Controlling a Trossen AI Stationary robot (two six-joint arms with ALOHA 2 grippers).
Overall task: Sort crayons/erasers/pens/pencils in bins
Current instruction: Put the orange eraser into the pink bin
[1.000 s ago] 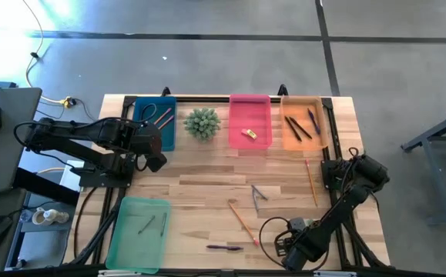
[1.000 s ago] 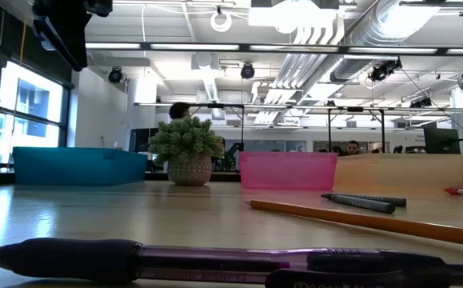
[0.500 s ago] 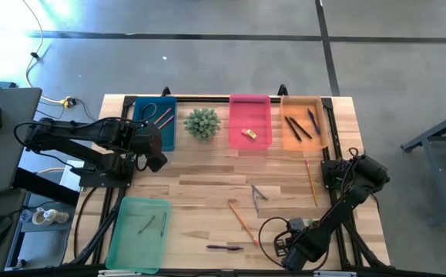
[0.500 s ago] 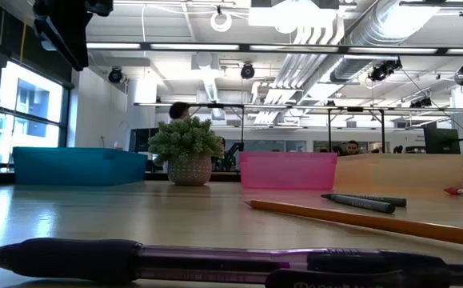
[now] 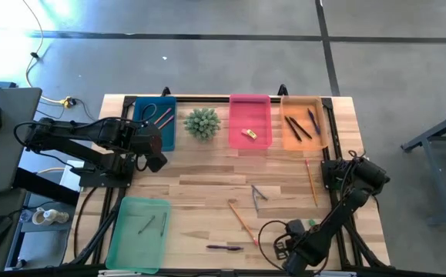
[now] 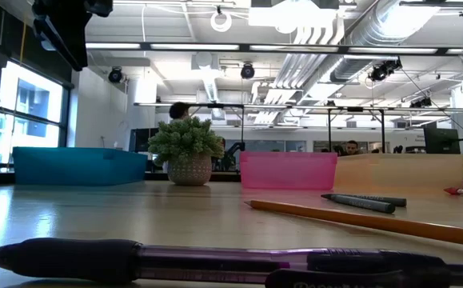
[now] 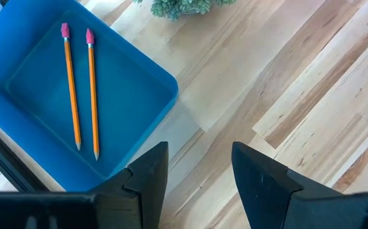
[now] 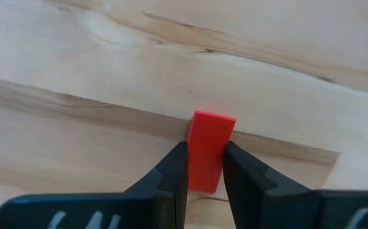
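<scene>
My right gripper (image 8: 204, 154) is low at the table's near edge (image 5: 286, 248), shut on a small red eraser (image 8: 210, 130). My left gripper (image 7: 199, 166) hangs open above the wood beside the blue bin's (image 7: 75, 95) near right corner (image 5: 155, 160). That bin holds two orange pencils (image 7: 82, 95). The pink bin (image 5: 249, 108) holds a yellow eraser (image 5: 247, 133), the orange bin (image 5: 320, 123) dark pens, the green bin (image 5: 138, 231) crayons. Two pencils (image 5: 311, 181) (image 5: 243, 221), grey crayons (image 5: 258, 192) and a purple pen (image 5: 224, 247) lie on the table. My right gripper pinches the red eraser between its two fingers (image 8: 177, 165), one on each long side at its nearer half (image 8: 205, 168). The fingers point down at the table and lie along the block. Its far end (image 8: 213, 121) sticks out past the fingertips. Whether it rests on the wood I cannot tell.
A small spiky plant in a pot (image 5: 202, 123) stands between the blue and pink bins. The three small bins line the far edge; the green bin sits at the near left corner. Bare wood (image 5: 199, 181) lies in the table's middle.
My right arm has shifted a little at the table's near edge, its forearm swinging slightly toward the right edge; its gripper stays near the same spot. The left arm and the things on the table have kept still.
</scene>
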